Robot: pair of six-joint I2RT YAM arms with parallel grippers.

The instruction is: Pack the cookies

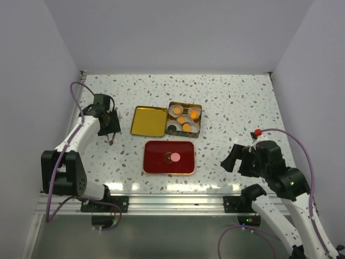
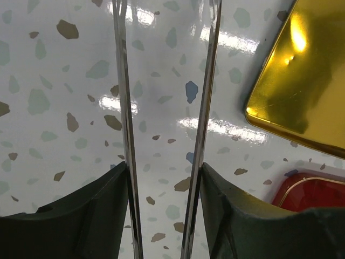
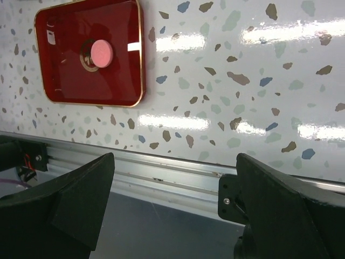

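Observation:
A pink cookie [image 1: 176, 157] lies partly on a round emblem printed [image 1: 167, 157] on the red tray [image 1: 156, 164]; both also show in the right wrist view, pink [image 3: 102, 53] and gold [image 3: 85, 54]. Several orange cookies [image 1: 187, 128] sit in white paper cups in the open gold tin [image 1: 185, 103]. My left gripper [image 1: 110, 129] [image 2: 164, 172] is left of the gold lid, part open around metal tweezers [image 2: 123, 108] whose two blades stand apart and empty over the table. My right gripper [image 1: 232, 159] [image 3: 175, 162] is open and empty at the front right.
The gold tin lid [image 1: 149, 121] [image 2: 302, 81] lies face up left of the tin. A corner of the red tray [image 2: 307, 189] shows in the left wrist view. The metal rail [image 3: 161, 167] runs along the table's front edge. White walls enclose three sides.

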